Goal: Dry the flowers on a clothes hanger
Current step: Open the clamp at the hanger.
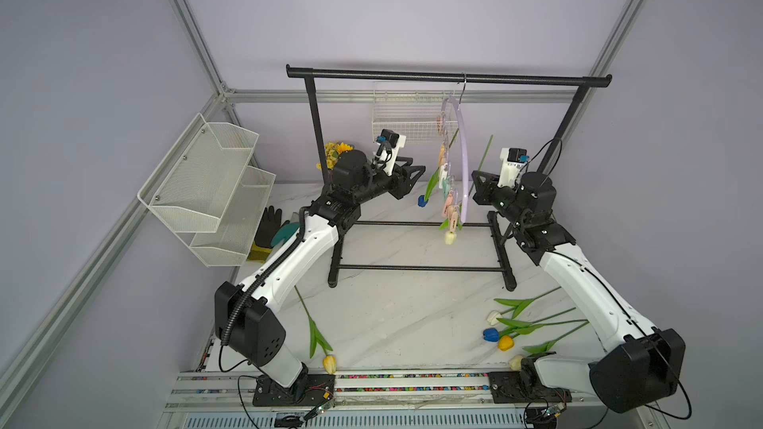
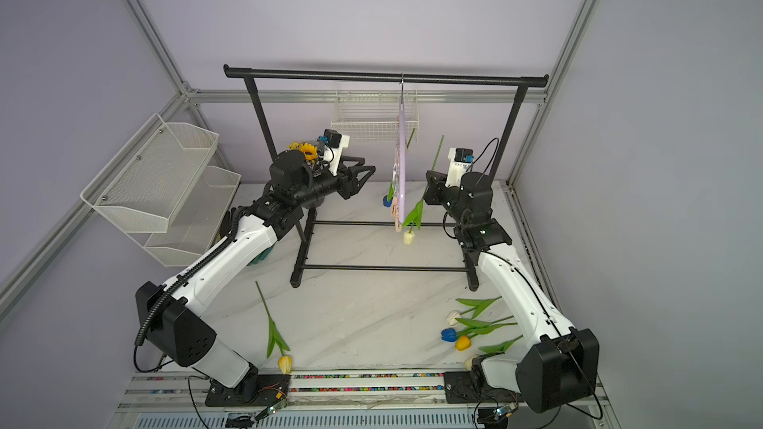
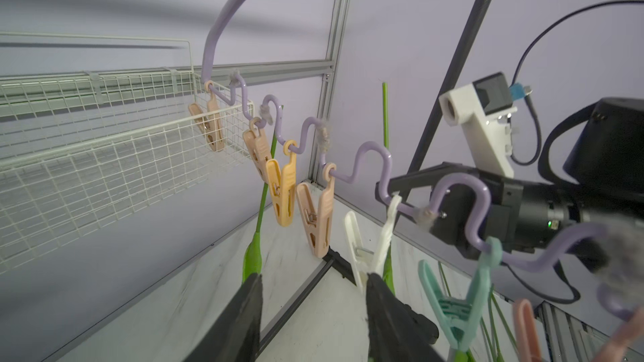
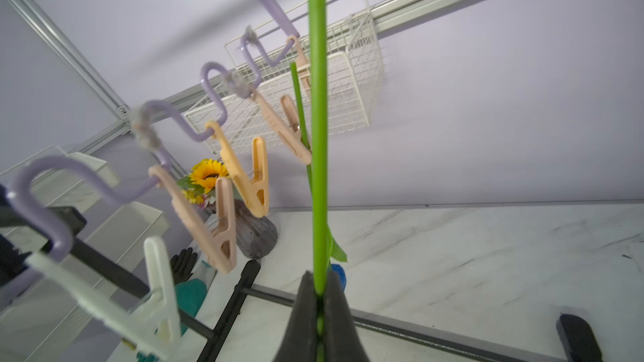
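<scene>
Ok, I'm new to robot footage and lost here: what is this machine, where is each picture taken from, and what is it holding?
Two white-and-black robot arms stand at a marble-look table. Two pictures look down from overhead; the other two come from cameras on the arms' wrists. The right gripper is shut on a long green tulip stem. The left gripper is open and empty, close to a white plastic clothes-peg on the arched lilac plastic hanger, where a blue tulip hangs pegged. More tulips lie on the table.

Left arm and right arm are wearing white shells over black joints — ribbed black conduit is hugging the left.
</scene>
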Controlling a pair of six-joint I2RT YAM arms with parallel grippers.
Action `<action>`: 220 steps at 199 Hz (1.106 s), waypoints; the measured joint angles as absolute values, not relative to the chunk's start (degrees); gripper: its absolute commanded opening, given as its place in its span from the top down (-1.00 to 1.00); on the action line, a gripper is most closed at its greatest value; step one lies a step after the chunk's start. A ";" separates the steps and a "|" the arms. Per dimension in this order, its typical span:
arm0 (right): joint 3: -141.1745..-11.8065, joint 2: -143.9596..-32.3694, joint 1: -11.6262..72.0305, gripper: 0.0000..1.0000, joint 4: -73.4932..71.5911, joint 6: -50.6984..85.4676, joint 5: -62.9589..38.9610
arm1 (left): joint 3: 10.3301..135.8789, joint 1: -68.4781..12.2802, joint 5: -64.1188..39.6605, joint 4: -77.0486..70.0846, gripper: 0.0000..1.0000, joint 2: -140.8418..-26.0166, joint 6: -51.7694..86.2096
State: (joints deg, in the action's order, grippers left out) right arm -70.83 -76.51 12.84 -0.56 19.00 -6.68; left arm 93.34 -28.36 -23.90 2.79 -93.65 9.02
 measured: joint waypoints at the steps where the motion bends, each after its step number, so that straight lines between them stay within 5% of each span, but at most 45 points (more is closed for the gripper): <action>1: -71.02 -76.66 12.84 1.00 -0.58 18.96 -6.61 | 93.49 -28.34 -23.88 2.87 -0.05 -93.78 8.97; 72: -89.06 -93.30 12.95 1.00 0.89 17.82 -7.88 | 103.18 -26.37 -26.79 9.58 0.13 -100.27 6.28; 220: -102.59 -106.00 17.10 1.00 1.34 15.94 -24.03 | 113.91 -22.90 -33.21 20.36 -0.04 -105.73 5.56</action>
State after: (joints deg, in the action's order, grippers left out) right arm -102.59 -106.00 17.10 1.34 15.94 -24.03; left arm 113.91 -22.90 -33.21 20.36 -105.73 5.56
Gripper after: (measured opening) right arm 0.062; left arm 0.519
